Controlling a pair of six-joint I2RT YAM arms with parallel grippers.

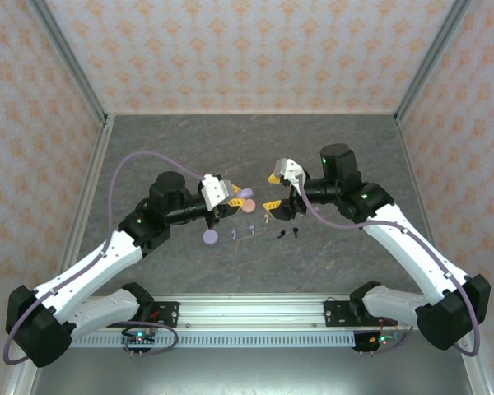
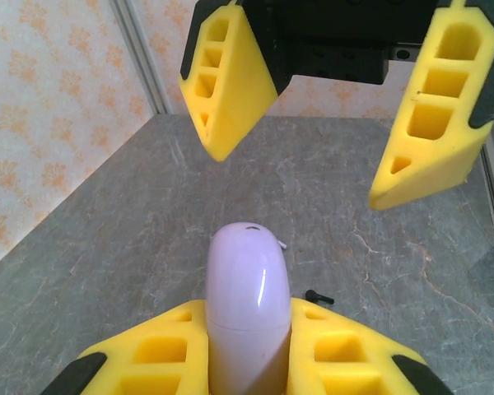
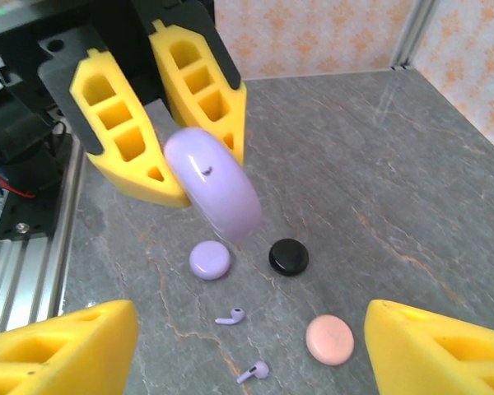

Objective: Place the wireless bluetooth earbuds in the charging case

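The left gripper (image 3: 199,177) is clenched on one lavender charging case (image 3: 226,210) above the table (image 3: 379,189), facing the right gripper (image 2: 300,177), whose jaws stand parted and empty; the right wrist view records two lavender earbuds (image 3: 231,316), one lavender disc (image 3: 209,259), one black disc (image 3: 288,257) and one pink disc (image 3: 329,339) lying below, the left wrist view one black earbud (image 2: 317,295).

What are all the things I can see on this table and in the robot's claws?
lavender case: one, lavender, held above the table.
lavender disc: one, lavender, on the table under that case.
black disc: one, black, beside the lavender disc.
pink disc: one, pink, nearest the right claw.
lavender earbuds: two, lavender, between the lavender and pink discs.
black earbuds: two, black, on the near side of the table.
table: one, grey, stone-patterned.
left claw: yellow, shut on the lavender case.
right claw: yellow, open, holding nothing.
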